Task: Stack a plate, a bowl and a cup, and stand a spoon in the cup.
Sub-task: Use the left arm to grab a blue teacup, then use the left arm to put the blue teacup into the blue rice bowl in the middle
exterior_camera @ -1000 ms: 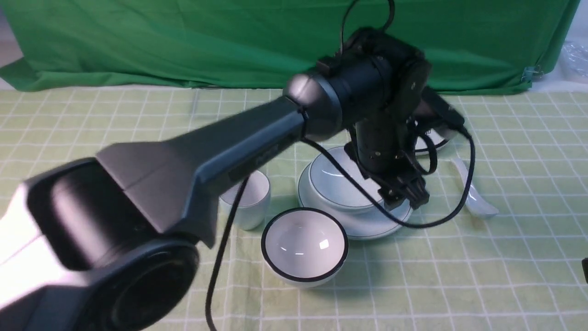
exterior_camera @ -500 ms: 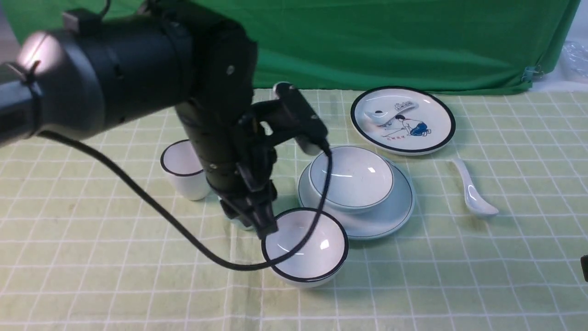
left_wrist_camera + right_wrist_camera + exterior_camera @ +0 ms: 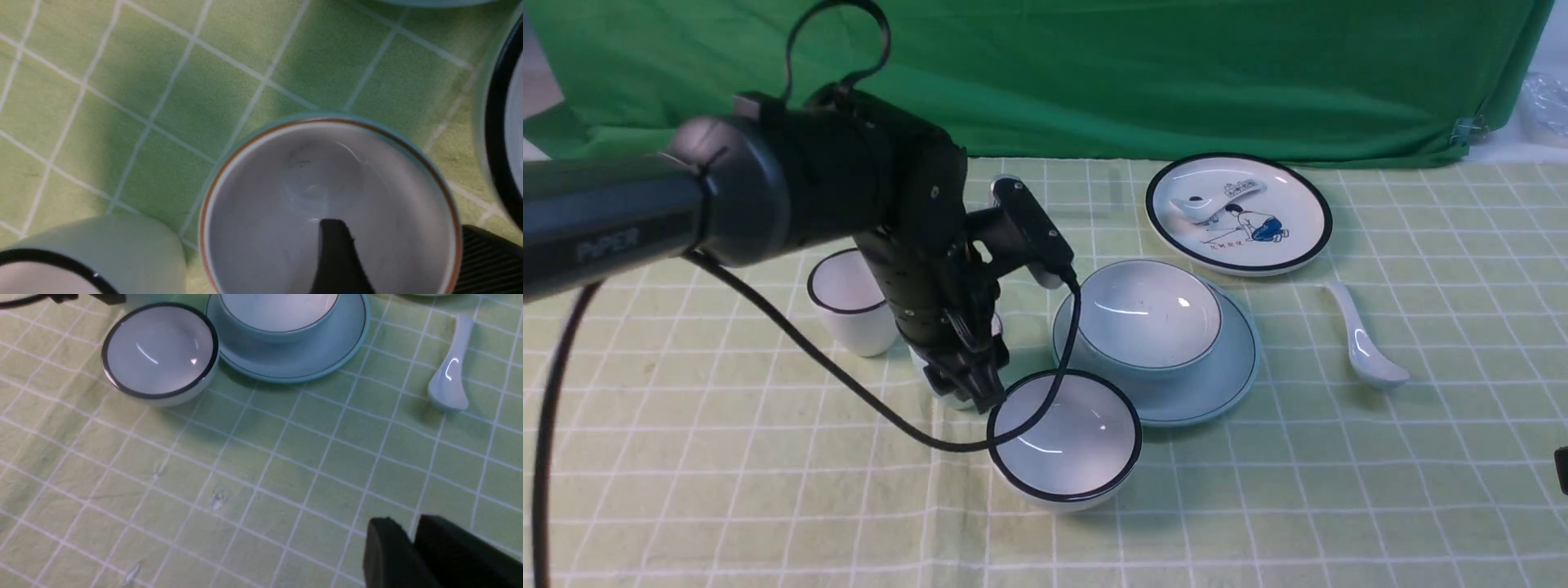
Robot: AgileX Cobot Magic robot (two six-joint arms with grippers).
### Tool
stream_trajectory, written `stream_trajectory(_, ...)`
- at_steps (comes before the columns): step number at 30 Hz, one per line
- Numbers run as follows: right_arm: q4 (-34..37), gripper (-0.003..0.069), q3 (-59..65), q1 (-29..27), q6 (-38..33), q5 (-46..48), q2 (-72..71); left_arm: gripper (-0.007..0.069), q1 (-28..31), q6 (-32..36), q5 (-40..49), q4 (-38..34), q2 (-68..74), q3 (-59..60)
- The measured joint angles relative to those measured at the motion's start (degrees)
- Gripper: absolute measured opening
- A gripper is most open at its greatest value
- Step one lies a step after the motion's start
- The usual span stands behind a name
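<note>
Left wrist view: the left tool [image 3: 402, 232], jaws apart, has one finger inside the cup [image 3: 286, 183], the other outside its wall; the cup stands just beside the black-rimmed bowl [image 3: 498, 122].

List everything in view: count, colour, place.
plate: 1, pale bluish-white, mid-cloth
bowl: 1, pale bluish-white, on the plate
cup: 1, pale bluish-white, left of the plate
spoon: 2, white, one lying right of the plate, one on the cartoon plate
black-rimmed bowl: 1, white, in front of the plate
black-rimmed cup: 1, white, furthest left
cartoon plate: 1, white, black rim, behind the plate
tablecloth: 1, light green check, under everything
backdrop: 1, green, at the back
left gripper: 1, black, open, one finger inside the cup
right gripper: 1, black, part open, empty, near right
</note>
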Motion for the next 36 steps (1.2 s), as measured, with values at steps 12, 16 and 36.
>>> stream_trajectory(12, 0.0, 0.0144, 0.0, 0.0, 0.0, -0.05, 0.0, 0.0039, -1.69, 0.92, 9.82, -1.69, -2.17, -9.91)
stream_trajectory(16, 0.04, 0.0144, 0.0, 0.0, 0.05, -0.48, 0.0, 0.0039, -4.07, 3.4, 9.92, -6.83, -0.94, -19.66)
stream_trajectory(36, 0.04, 0.0146, 0.0, 0.0, 0.17, -0.04, 0.0, 0.0039, -8.43, 1.82, 18.48, -5.6, 25.36, -47.19)
